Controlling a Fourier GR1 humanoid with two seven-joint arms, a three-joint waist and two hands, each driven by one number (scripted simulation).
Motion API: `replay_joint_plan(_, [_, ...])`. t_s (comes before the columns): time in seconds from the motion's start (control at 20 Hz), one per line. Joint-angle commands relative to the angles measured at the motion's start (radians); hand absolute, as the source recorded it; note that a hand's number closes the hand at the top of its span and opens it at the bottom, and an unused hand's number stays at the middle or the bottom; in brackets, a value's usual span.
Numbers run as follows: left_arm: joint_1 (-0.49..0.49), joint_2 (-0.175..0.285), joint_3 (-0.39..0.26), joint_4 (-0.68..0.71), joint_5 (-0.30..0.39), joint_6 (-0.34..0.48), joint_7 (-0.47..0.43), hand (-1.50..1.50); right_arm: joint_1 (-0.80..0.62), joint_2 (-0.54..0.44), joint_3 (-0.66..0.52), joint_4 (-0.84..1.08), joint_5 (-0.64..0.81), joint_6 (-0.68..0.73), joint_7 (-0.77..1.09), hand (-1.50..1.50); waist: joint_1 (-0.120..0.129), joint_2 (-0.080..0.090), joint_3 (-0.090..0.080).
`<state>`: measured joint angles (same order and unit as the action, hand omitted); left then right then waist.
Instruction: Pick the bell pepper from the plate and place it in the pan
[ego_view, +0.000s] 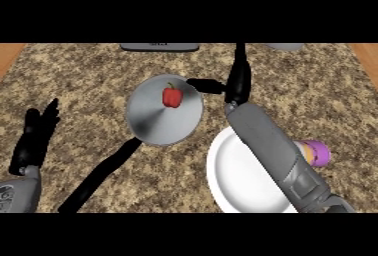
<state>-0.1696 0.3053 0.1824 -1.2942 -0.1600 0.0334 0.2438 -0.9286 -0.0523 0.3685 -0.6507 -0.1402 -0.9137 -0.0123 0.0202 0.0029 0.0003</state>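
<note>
Left hand is seen at the view's left edge, fingers up and spread, nothing held. Bare counter is shown between it and the pan. The pan's black handle is angled down toward the lower edge. The bell pepper is spotted lying inside the pan, near its upper rim. Just off the pan's right rim, the right hand is held with fingers straight and thumb stuck out, gripping nothing. Its forearm is laid across the white plate. A purple-capped bottle is seen on the forearm's right side.
</note>
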Motion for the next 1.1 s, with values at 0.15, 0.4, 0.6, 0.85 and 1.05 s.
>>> replay_joint_plan(0.15, [0.055,0.006,0.024,-0.023,0.008,-0.002,0.011,0.00,0.221,-0.205,0.001,-0.335,-0.009,0.129,0.054,-1.50,-0.045,-0.013,-0.001])
replay_joint_plan(0.4, [0.060,0.012,0.044,-0.031,0.028,-0.013,0.009,0.00,0.440,-0.373,0.019,-0.655,-0.027,0.226,0.133,-1.50,-0.050,-0.013,-0.001])
replay_joint_plan(0.6, [0.057,0.016,0.055,0.022,0.041,-0.043,-0.052,0.00,0.594,-0.457,-0.038,-0.801,-0.033,0.271,0.131,-1.50,-0.036,-0.006,-0.001])
replay_joint_plan(0.85, [0.009,0.039,0.071,0.045,0.029,-0.045,-0.030,0.00,0.683,-0.545,-0.135,-0.931,-0.039,0.375,0.184,-1.50,-0.027,-0.004,-0.001])
replay_joint_plan(1.05, [0.058,0.037,0.055,-0.086,0.040,-0.067,0.047,0.00,0.886,-0.623,-0.234,-1.079,-0.102,0.454,0.107,-1.50,-0.031,-0.006,0.000])
